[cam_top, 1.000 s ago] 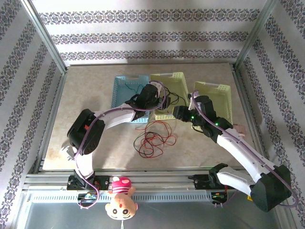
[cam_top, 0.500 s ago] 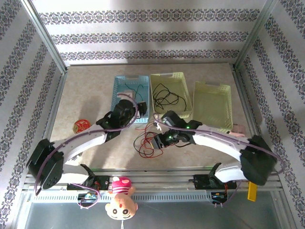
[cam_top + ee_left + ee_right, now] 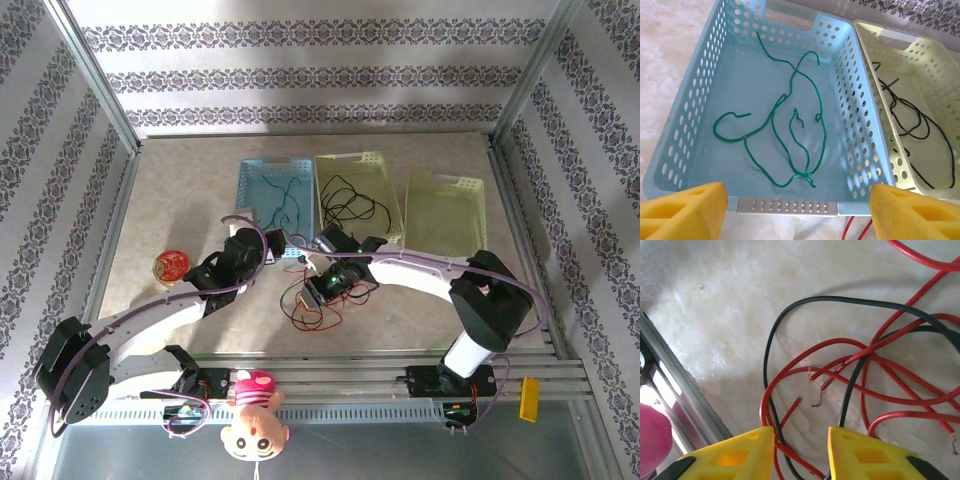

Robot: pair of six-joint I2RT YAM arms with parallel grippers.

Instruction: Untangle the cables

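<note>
Grip placement: right gripper (image 3: 799, 442), jaws part-spread astride crossed red cable (image 3: 865, 356) and black cable (image 3: 840, 298) on the tabletop (image 3: 715, 315), should pinch red alone and lift slowly to slip the crossing; left gripper (image 3: 797, 210) spread, empty.

You have three baskets side by side along the far edge of the table (image 3: 180, 210): the left basket (image 3: 243, 195), the middle basket (image 3: 392, 195) and the right basket (image 3: 445, 215). The first cable (image 3: 278, 200) lies in the left basket and the second cable (image 3: 350, 205) in the middle one. The tangled cables (image 3: 315, 305) lie on the table in front of the middle basket, toward the near edge. A tin (image 3: 172, 265) sits near the left edge. A doll (image 3: 255, 420) lies past the near edge.
</note>
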